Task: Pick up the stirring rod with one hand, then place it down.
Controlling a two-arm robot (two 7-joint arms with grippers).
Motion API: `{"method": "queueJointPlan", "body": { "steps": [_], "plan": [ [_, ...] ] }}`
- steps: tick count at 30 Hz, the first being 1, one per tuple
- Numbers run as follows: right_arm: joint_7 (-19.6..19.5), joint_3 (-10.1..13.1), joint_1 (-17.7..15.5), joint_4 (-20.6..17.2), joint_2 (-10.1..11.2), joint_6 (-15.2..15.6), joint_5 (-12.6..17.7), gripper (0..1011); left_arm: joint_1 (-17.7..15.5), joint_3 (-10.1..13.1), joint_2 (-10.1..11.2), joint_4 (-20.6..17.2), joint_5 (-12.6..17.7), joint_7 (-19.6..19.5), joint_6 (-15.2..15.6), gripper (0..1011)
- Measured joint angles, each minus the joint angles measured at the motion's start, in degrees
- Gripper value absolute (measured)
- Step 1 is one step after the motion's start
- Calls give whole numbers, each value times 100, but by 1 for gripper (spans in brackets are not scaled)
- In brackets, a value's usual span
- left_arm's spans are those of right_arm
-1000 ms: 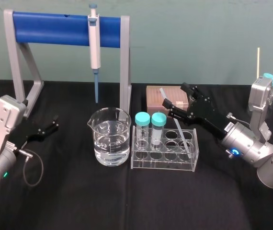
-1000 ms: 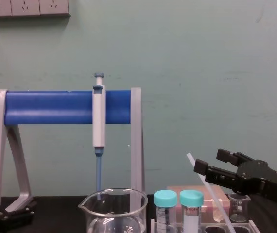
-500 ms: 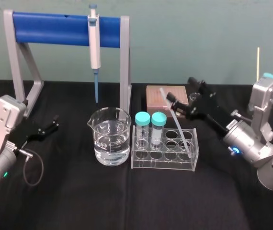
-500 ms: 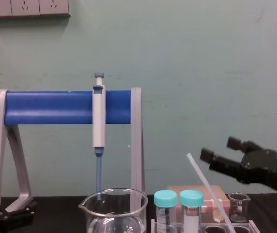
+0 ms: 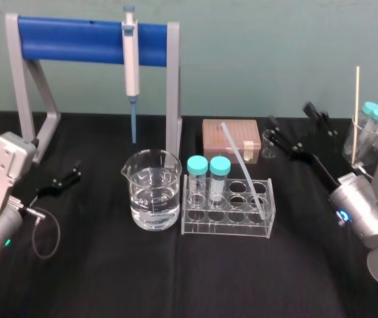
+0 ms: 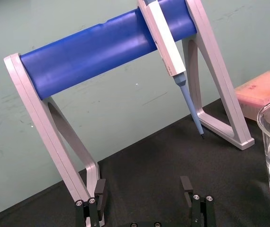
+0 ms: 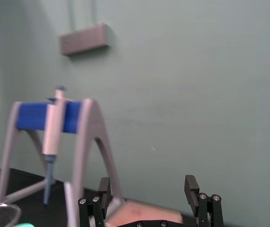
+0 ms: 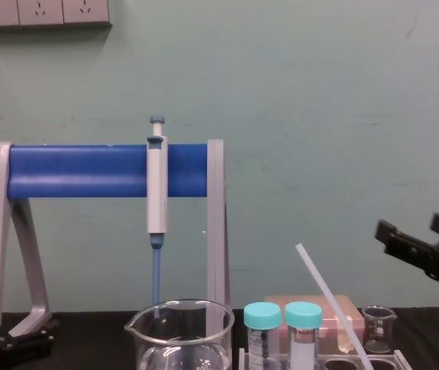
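Stirring rod: the stirring rod [image 5: 243, 169] stands tilted in the clear rack [image 5: 227, 222], just right of the frame's centre in the head view. Its lower end sits in a well at the rack's right end, though which row cannot be told. Its top leans toward the upper left, in front of the pink box [image 5: 219, 136]. In the chest view the stirring rod [image 8: 331, 302] rises from the bottom edge and slants to the left. Nothing grips it.
Right claw: the right claw [image 5: 290, 118] hangs in the air at the right of the head view, above the desk [image 5: 176, 278] and well apart from the rod. Its fingers are spread wide and grasp nothing. In the chest view the right claw [image 8: 407, 225] is at the right edge, higher than the rod's top. Its wrist view shows the right claw [image 7: 147, 182] with the wall and the top of the pink box between the fingers.
Left claw: the left claw [image 5: 68, 175] is low over the desk at the left of the head view, near the stand's foot. In its wrist view the left claw [image 6: 143, 184] has its fingers parted and holds nothing.
Capped tubes: two capped tubes [image 5: 196, 175] with teal lids stand upright in the rack's left wells.
Beaker: the beaker [image 5: 152, 192] holds clear water and stands just left of the rack.
Pipette: the pipette [image 5: 130, 63] hangs tip down from the blue bar of the stand [image 5: 69, 40], at the upper left of the frame.
Small beaker: a small beaker [image 5: 268, 144] stands just right of the pink box.
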Motion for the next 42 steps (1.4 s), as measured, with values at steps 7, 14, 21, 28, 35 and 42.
{"method": "queueJointPlan", "body": {
  "steps": [7, 14, 21, 28, 35, 42],
  "plan": [
    [-345, 304, -257, -188, -93, 771, 237, 1000, 0, 0, 0, 0, 0, 0, 0, 1000],
    [-424, 408, -293, -196, -155, 1076, 307, 1000, 0, 0, 0, 0, 0, 0, 0, 1000],
    [-426, 398, -297, -200, -148, 1055, 302, 1000, 0, 0, 0, 0, 0, 0, 0, 1000],
    [-426, 390, -297, -204, -144, 1027, 296, 1000, 0, 0, 0, 0, 0, 0, 0, 1000],
    [-427, 386, -297, -208, -140, 1016, 289, 1000, 0, 0, 0, 0, 0, 0, 0, 1000],
    [-426, 383, -297, -208, -137, 1012, 288, 1000, 0, 0, 0, 0, 0, 0, 0, 1001]
  ]
}}
